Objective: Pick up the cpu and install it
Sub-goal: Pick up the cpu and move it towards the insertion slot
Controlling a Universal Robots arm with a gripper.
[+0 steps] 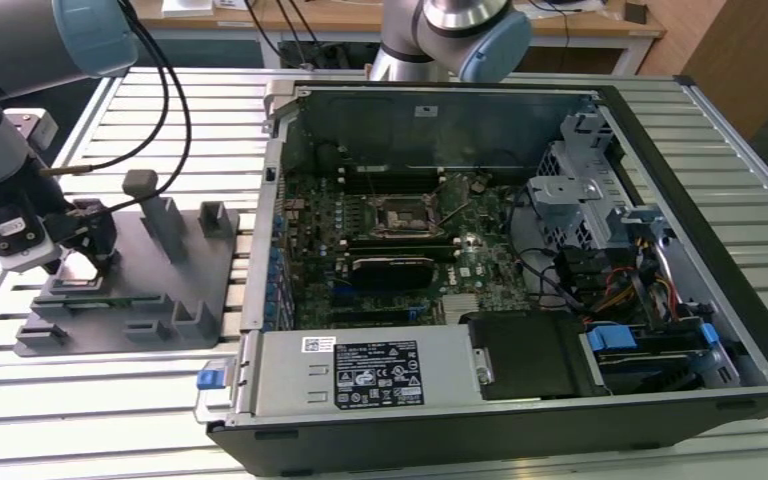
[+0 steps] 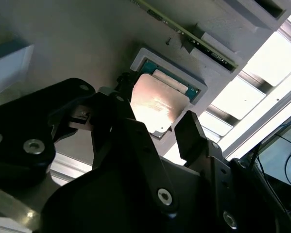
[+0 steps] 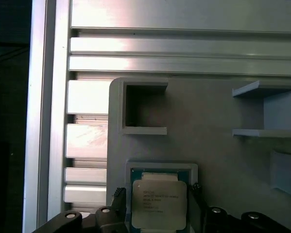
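Gripper sits wide, fingers straddling the cpu that lies flat in its pocket on the grey fixture tray; I'd judge it light, rigid, slick-topped and delicate underneath, so take it by opposite edges only.

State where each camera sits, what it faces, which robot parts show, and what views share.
Exterior view: off the arm, high, facing down at the open computer case, grey fixture tray, arm and end effector.
First wrist view: straight down at the cpu in the tray, open fingertips flanking.
Second wrist view: same cpu, obliquely, past the end effector's body.
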